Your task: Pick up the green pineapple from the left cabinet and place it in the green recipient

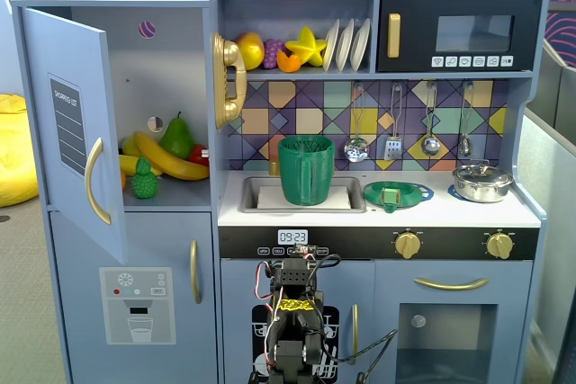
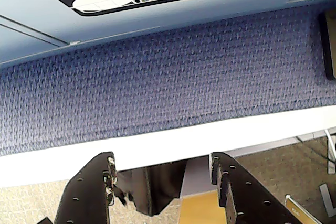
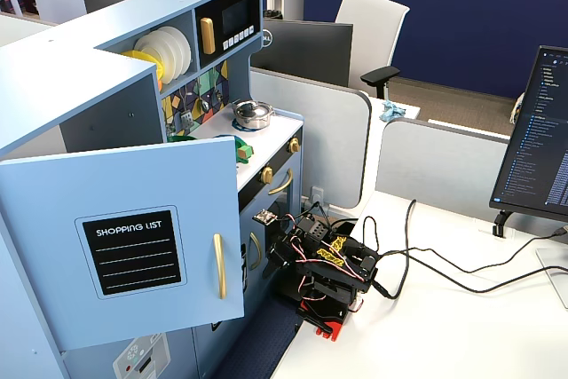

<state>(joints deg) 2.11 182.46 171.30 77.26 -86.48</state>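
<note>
The green pineapple [image 1: 144, 180] stands on the shelf of the open left cabinet [image 1: 162, 87], in front of a banana [image 1: 171, 159] and a dark green pear [image 1: 177, 137]. The cabinet door [image 1: 74, 123] is swung open; in another fixed view the door [image 3: 124, 237] hides the pineapple. The green recipient [image 1: 306, 170] stands upright in the sink. My arm [image 1: 292, 321] sits folded low in front of the kitchen, far below both; it also shows in a fixed view [image 3: 324, 268]. In the wrist view my gripper [image 2: 164, 163] is open and empty above the white table edge [image 2: 210, 135].
A flat green strainer dish [image 1: 397, 194] and a metal pot [image 1: 481, 182] sit on the counter right of the sink. A gold toy phone [image 1: 229, 78] hangs by the cabinet opening. Cables [image 3: 426, 264] lie on the white table. Blue carpet [image 2: 173, 72] lies below the kitchen front.
</note>
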